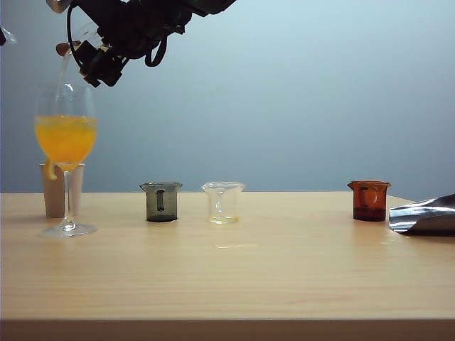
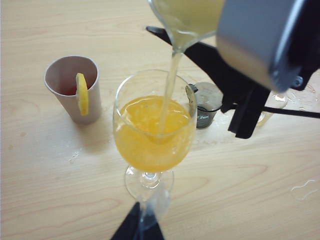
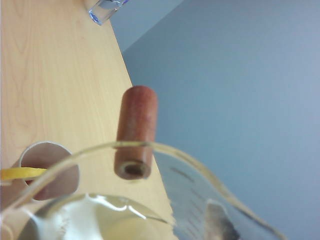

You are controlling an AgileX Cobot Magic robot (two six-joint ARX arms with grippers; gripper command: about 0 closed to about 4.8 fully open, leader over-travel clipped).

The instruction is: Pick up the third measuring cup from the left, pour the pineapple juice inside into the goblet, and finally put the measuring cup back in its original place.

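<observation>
Pale pineapple juice (image 2: 170, 85) streams from the tilted third measuring cup (image 2: 187, 20), gripped by the right gripper (image 1: 96, 60), into the goblet (image 2: 154, 131) (half-full, orange); left gripper (image 2: 139, 227) jaws shut on nothing.

Goblet (image 1: 65, 128) glossy clear glass; table (image 1: 284, 270) matt pale wood.

Four measuring cups (image 1: 161, 201), one goblet (image 1: 65, 135)

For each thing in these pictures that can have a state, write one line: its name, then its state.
third measuring cup: tilted, pouring
pineapple juice: streaming into the goblet
goblet: upright, roughly half full
right tool: above the goblet, holding the cup
grey cup: upright
clear beaker: nearly empty
amber cup: upright
</observation>
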